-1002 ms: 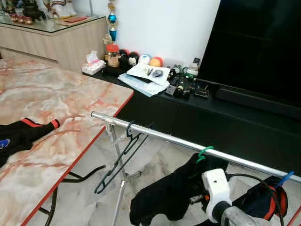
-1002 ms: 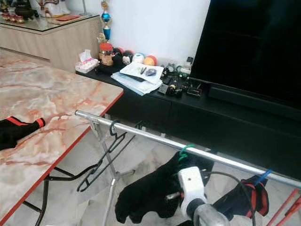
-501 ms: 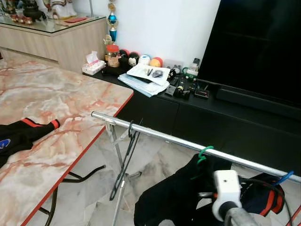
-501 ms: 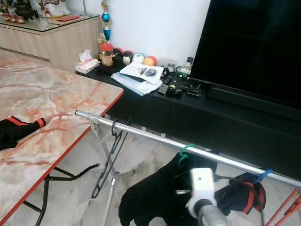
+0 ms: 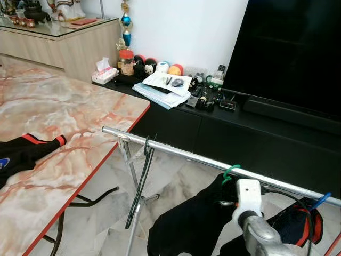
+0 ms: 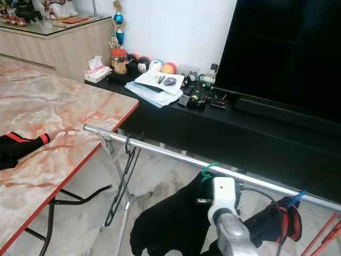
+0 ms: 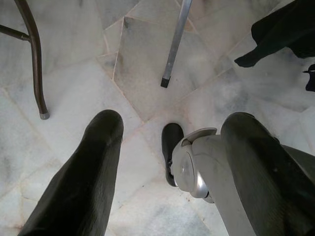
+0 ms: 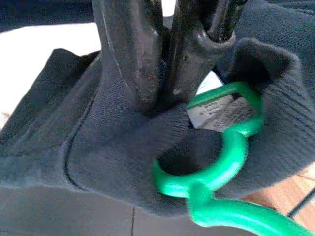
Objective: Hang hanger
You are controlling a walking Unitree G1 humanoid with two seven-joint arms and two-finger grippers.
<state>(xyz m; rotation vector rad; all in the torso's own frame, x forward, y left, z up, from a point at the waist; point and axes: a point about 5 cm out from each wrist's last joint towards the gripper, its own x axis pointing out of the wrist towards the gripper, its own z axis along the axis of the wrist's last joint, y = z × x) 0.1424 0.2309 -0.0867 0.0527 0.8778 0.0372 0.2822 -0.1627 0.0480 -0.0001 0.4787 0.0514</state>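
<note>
Along the rack's rail (image 5: 213, 161), I'm pinching the green hanger's (image 8: 224, 162) black garment (image 5: 186, 224) with my right claw (image 8: 162, 59), hook already resting there.

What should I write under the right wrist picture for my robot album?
Right gripper pinching the black garment at its collar, beside the green hanger.

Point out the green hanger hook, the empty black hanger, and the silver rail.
green hanger hook (image 5: 230, 173), left eye view, on the curve over the rail.
empty black hanger (image 5: 139, 186), left eye view, mid-frame.
silver rail (image 5: 184, 155), left eye view, bare stretch between the hangers.
</note>
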